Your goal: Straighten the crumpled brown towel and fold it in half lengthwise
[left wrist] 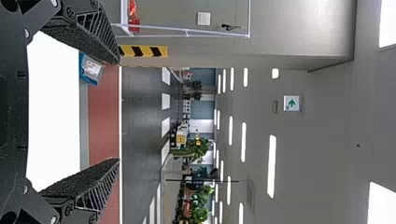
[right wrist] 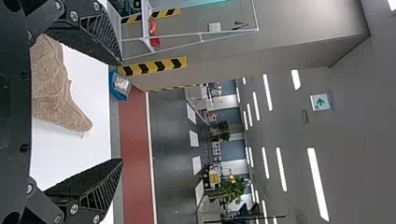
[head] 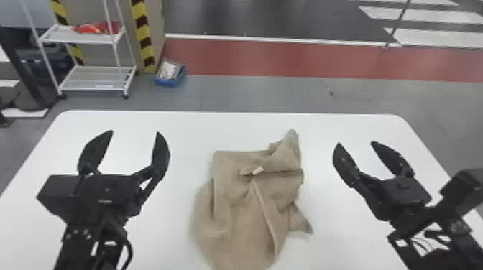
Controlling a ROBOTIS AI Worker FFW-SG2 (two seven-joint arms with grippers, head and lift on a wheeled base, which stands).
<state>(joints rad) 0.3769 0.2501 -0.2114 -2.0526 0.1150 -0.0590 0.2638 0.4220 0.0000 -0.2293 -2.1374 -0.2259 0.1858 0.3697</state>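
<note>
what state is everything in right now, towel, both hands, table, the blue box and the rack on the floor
brown towel: crumpled, unheld, not yet straightened
left hand: open, empty, left of the towel
right hand: open, empty, right of the towel
table: bearing the towel
blue box: open-topped, with pale contents
rack: standing, red items on its upper shelf

Beyond the worktop [head: 179, 124], you see grey floor [head: 244, 94], a red strip [head: 287, 59] and a white rack [head: 97, 88].
</note>
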